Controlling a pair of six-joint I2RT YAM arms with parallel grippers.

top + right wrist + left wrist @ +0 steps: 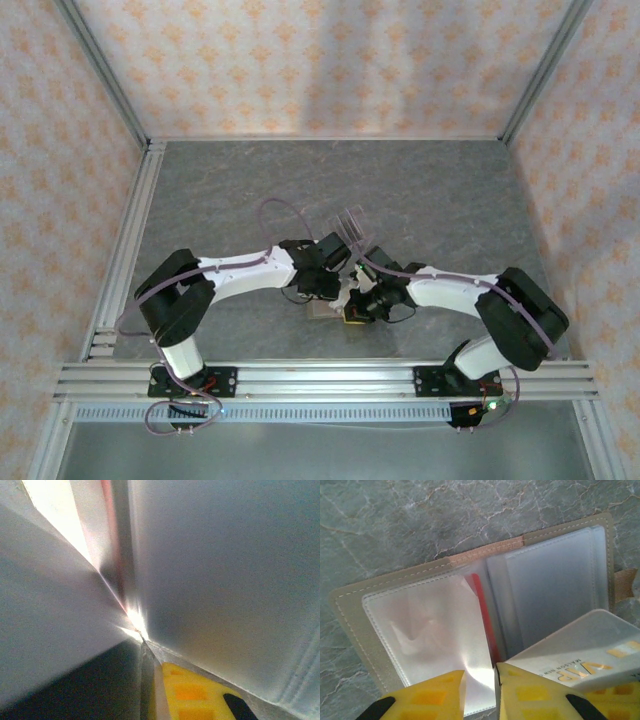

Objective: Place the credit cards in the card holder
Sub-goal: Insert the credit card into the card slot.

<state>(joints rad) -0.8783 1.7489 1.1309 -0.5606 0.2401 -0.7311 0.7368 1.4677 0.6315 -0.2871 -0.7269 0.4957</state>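
Card holder (347,615) open — card (580,645) lettered "VIP", perhaps "MAISON"

Grey marbled table (395,520), open tan card holder (540,590) lying flat, clear slotted stand (347,222)

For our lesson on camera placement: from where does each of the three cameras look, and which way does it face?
Top external: high behind the bases, facing down on the table; left arm and right arm meet over the card holder.
Left wrist: just above the opened holder, facing down at its clear sleeves; its yellow fingers at the bottom edge.
Right wrist: pressed close against the sleeves; one yellow finger shows.
Shared: both wrist views catch the red card edge between sleeves.
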